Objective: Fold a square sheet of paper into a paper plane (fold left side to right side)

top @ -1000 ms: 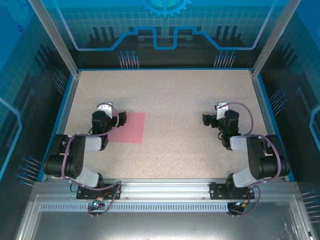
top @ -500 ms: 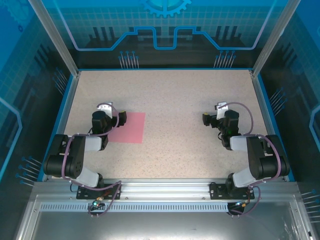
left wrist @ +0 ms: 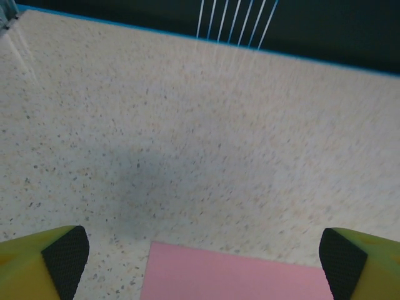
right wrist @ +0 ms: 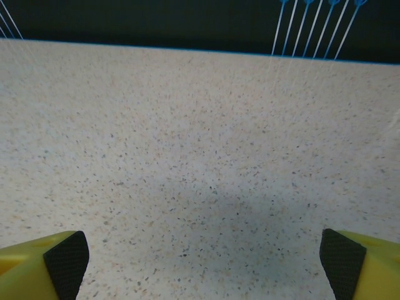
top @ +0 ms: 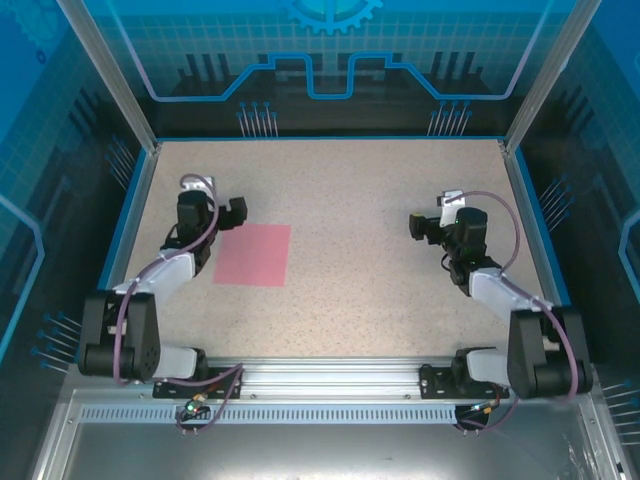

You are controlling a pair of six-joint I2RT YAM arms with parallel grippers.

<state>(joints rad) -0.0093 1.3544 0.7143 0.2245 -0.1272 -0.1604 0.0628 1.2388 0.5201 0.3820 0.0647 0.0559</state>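
So basically nothing's folded yet; the square sheet of paper (top: 254, 255) is lying flat on the table (top: 390, 300), on the left half, and it's a plain pink square with no crease I can make out; no corner lifted, no edge turned over. The left gripper (top: 215, 212) sits just beside the sheet's far-left corner, up off the surface as far as I can tell; in its wrist view the paper's far edge (left wrist: 237, 275) peeks in at the bottom between the two yellow fingers (left wrist: 37, 262), and the jaws are spread wide with nothing in them. The right gripper (top: 435, 225) is well apart from the paper, over on the right half above bare tabletop; its jaws are wide apart too, holding nothing; its wrist view has just speckled table between the pads (right wrist: 65, 259). My read: we're at the very start, the left-to-right fold isn't begun, and every later crease toward a dart shape is still to do; first job looks like getting a finger under that left edge.
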